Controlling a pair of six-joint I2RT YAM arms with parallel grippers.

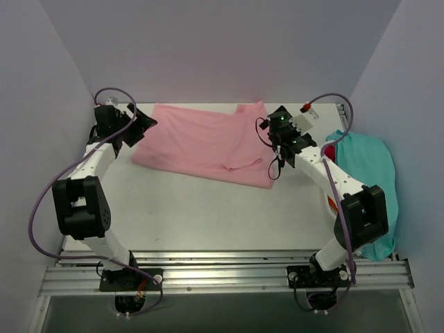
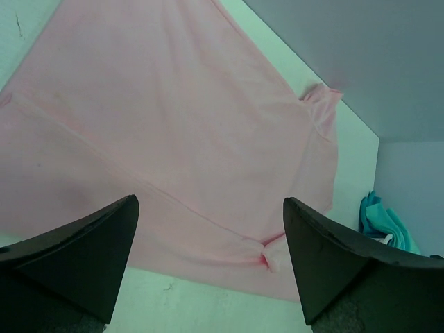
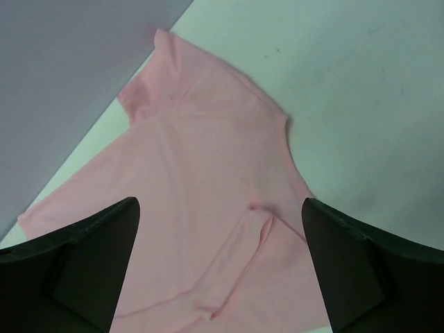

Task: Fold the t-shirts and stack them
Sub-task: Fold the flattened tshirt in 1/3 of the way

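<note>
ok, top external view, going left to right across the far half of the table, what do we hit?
left tool, open at the shirt's left edge → pink t-shirt, spread flat → right tool, open at its right edge → teal t-shirt, heaped by the right wall.

Work cell seen from above. A white table (image 1: 208, 208) with a matt, faintly marked top is enclosed on three sides by plain pale lavender-grey panels: back wall (image 1: 222, 48), left wall (image 1: 35, 104) and right wall (image 1: 416, 76), each meeting the tabletop. Ribbed aluminium rails (image 1: 229, 274) run along the near edge. Lighting is soft and even, shadows faint
</note>
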